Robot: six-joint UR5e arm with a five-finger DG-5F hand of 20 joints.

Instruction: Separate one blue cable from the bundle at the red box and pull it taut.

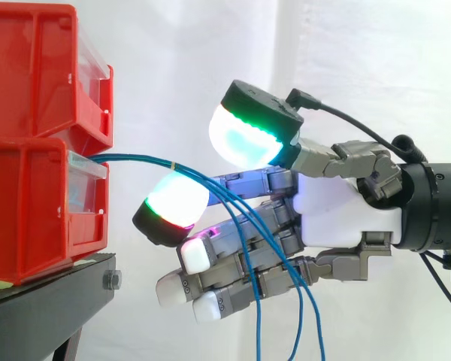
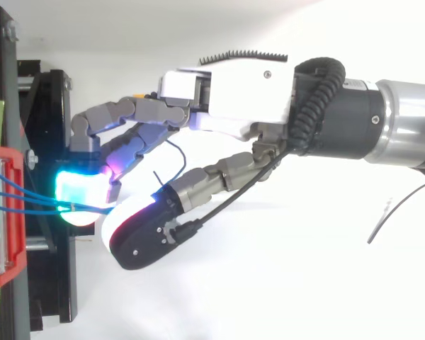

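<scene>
Several thin blue cables (image 1: 135,159) come out of the lower red bin (image 1: 30,214), held together by a small yellow band. Past the band they fan out and hang down in front of the fingers (image 1: 218,278). My hand (image 1: 346,214) reaches in from the right, level with the bins. Its thumb pad (image 1: 244,135) glows green-white above the cables. A finger pad (image 1: 173,207) glows green and red just under them, touching or nearly so. The cables pass through the gap between these two pads. From above, the cables (image 2: 28,198) run from the bin to between the cyan pad (image 2: 78,191) and the thumb.
A second red bin (image 1: 30,75) sits stacked on the lower one. Both rest on a black stand (image 1: 52,301) at the left. A white curtain hangs behind, and there is free room below and right of the hand.
</scene>
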